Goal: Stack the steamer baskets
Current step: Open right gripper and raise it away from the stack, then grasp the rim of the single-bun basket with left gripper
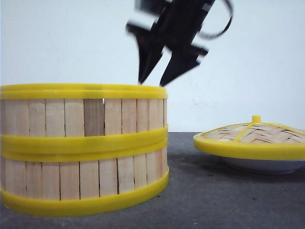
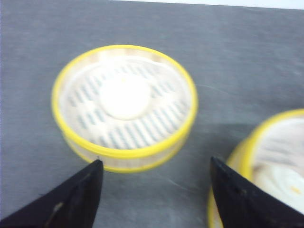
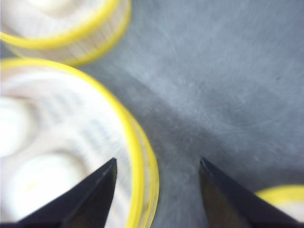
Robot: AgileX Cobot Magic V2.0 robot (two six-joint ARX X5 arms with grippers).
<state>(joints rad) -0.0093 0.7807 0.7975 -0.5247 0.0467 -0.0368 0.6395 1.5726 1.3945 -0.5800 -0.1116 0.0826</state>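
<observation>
Tool status first: my right tool (image 1: 158, 82) hangs in the air above the back rim of the stacked baskets, fingers spread apart and holding nothing; it is motion-blurred in the front view. My left tool (image 2: 156, 168) is likewise spread wide and empty, seen only through its own wrist camera.

Dark grey counter (image 1: 214, 191) carries everything. Stacked steamer baskets (image 1: 83, 148) stand at the left of the front view: two tiers, one seated on the other, slat walls upright, yellow rims meeting at mid-height. From my right wrist camera the upper tier's rim (image 3: 140, 156) lies just beside one finger, with pale round items inside, too blurred to name.

Single steamer basket (image 2: 124, 105) sits apart on the counter, in my left wrist view, beyond the fingertips; a pale round item rests at its centre.

Woven lid (image 1: 252, 136) with yellow rim and knob rests on a white plate (image 1: 259, 165) at the right, well apart from the stack.
</observation>
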